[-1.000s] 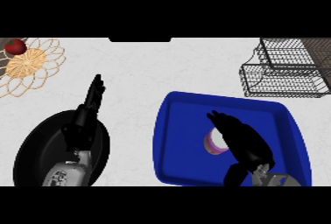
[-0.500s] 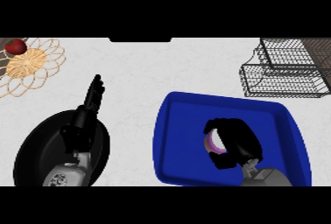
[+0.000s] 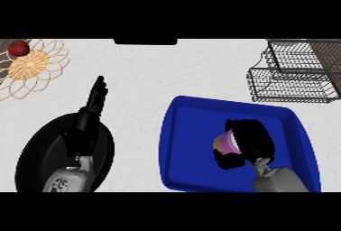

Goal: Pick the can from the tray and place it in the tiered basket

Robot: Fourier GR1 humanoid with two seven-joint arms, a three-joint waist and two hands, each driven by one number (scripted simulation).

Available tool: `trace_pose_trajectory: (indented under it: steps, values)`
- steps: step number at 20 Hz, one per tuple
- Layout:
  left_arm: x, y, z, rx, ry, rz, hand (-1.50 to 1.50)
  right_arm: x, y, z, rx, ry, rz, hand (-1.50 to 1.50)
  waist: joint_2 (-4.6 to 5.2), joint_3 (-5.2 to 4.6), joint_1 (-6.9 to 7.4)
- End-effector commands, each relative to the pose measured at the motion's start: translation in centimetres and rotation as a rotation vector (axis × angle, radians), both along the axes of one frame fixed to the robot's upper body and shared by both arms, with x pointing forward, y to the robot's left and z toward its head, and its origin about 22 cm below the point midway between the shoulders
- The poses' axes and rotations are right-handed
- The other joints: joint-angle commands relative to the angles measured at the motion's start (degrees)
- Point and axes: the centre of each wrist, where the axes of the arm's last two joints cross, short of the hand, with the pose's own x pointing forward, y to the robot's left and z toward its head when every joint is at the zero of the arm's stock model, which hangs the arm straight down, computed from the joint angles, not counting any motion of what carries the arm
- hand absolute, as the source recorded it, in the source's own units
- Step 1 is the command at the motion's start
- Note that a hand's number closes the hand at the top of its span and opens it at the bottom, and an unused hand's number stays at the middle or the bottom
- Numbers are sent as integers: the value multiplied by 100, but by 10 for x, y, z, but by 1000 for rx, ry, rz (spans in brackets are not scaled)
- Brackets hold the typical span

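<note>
Head view: my right hand (image 3: 248,140) curls its black fingers around the purple can (image 3: 225,143) inside the glossy blue tray (image 3: 186,149). My left hand (image 3: 90,113) rests with fingers straight above a round black pan (image 3: 40,153). The wire tiered basket (image 3: 296,72) stands on the pale speckled counter (image 3: 166,72).

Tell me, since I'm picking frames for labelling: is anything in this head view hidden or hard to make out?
Head view: the right hand curls over the can in the blue tray, hiding most of it; the black left hand blends into the black pan; the tiered basket is cut off at the edge.
</note>
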Motion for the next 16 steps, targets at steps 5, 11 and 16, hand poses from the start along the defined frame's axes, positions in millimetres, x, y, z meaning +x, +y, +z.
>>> trace_pose_trajectory:
  steps: [5,11,16]
  values:
    - [-4,-11,4,-4,14,2,0,15,-33,14,-207,29,-186,150,73,38,-42]
    - [2,16,-6,-4,-18,26,0,-12,-33,74,-212,-145,-273,150,63,33,-99]
    - [3,11,-1,2,9,13,0,-22,-47,154,-170,-317,-321,150,42,32,-120]
